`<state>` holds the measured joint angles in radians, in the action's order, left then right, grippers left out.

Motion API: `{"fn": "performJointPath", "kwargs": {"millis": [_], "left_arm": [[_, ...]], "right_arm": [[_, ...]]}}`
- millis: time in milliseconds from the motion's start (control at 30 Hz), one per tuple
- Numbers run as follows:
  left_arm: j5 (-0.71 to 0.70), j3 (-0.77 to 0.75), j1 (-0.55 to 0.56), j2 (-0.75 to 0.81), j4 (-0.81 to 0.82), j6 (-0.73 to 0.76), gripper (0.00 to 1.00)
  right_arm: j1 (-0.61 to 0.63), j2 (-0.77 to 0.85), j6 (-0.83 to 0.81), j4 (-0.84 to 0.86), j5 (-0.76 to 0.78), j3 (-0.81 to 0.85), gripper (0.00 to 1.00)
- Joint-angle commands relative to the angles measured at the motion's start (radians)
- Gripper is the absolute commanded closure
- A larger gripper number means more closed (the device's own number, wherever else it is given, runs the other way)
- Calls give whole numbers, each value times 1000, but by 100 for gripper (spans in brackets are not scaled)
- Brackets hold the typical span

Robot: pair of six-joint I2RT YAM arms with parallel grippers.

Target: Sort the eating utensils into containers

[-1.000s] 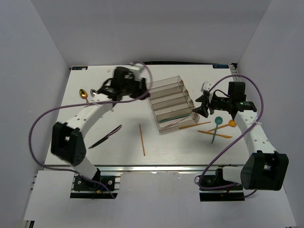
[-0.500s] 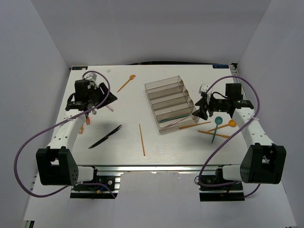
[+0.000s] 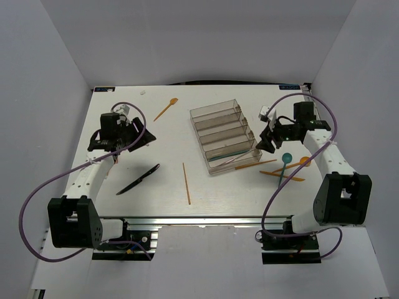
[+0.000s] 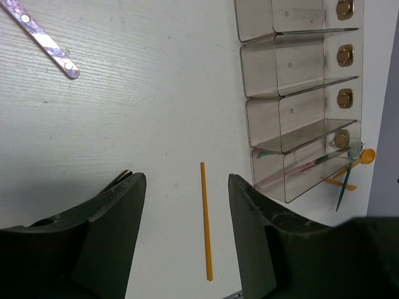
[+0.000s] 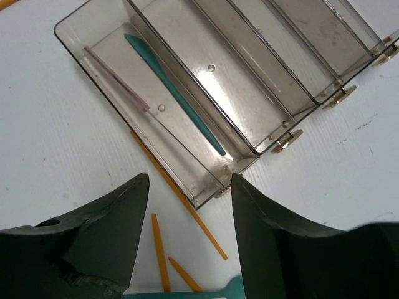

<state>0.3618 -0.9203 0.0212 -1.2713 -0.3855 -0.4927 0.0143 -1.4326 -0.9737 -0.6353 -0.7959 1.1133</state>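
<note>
The clear brownish stepped tray (image 3: 223, 132) stands right of the table's middle; its lowest compartment holds a teal knife (image 5: 174, 87) and a slim pinkish utensil (image 5: 116, 77). My left gripper (image 3: 144, 134) is open and empty, hovering left of the tray; in its wrist view (image 4: 184, 180) an orange stick (image 4: 205, 227) lies on the table below the jaws. My right gripper (image 3: 264, 141) is open and empty at the tray's right end, seen in its wrist view (image 5: 189, 180) above an orange stick (image 5: 181, 196). A teal spoon (image 3: 285, 163) and orange utensils (image 3: 288, 177) lie right of the tray.
A black knife (image 3: 138, 179) and the orange stick (image 3: 186, 183) lie at front centre. An orange spoon (image 3: 165, 109) lies at the back. A shiny flat utensil (image 4: 47, 42) lies on the table. White walls enclose the table.
My left arm swung from beside the tray out to the table's left side, then edged slightly right. My right gripper came down a little at the tray's right end.
</note>
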Motion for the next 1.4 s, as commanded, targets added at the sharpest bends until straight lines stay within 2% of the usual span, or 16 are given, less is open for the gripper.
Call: {"fn": "performJointPath", "kwargs": {"millis": [0,167,233,633,933,1033,1100,1233,1333,1367], "left_arm": [[32,12,-6,56,28,19,34],[23,58,-6,99,33,20,33],[11,80,-6,122,33,22,33],[-15,136,-15,185,-21,14,33],[-21,170,-15,115,-81,17,34],[-29,140,-1,40,-128,62,34],[-69,101,25,-68,-171,137,34],[-115,-34,138,-213,-231,291,33],[-239,-123,239,-290,-297,532,32],[-303,-135,255,-318,-321,554,31]], "right_arm": [[-2,-32,-29,-77,24,95,38],[-2,-98,-224,-302,12,200,39],[-2,-94,-278,-357,23,189,39],[44,-60,-255,-325,35,105,39],[52,-35,-241,-299,24,56,40],[53,-38,-235,-285,9,45,39],[52,-45,-232,-276,-6,43,39],[52,-68,-230,-273,-11,66,39],[52,-72,-234,-267,-9,82,39],[52,-74,-232,-264,-12,88,39]]}}
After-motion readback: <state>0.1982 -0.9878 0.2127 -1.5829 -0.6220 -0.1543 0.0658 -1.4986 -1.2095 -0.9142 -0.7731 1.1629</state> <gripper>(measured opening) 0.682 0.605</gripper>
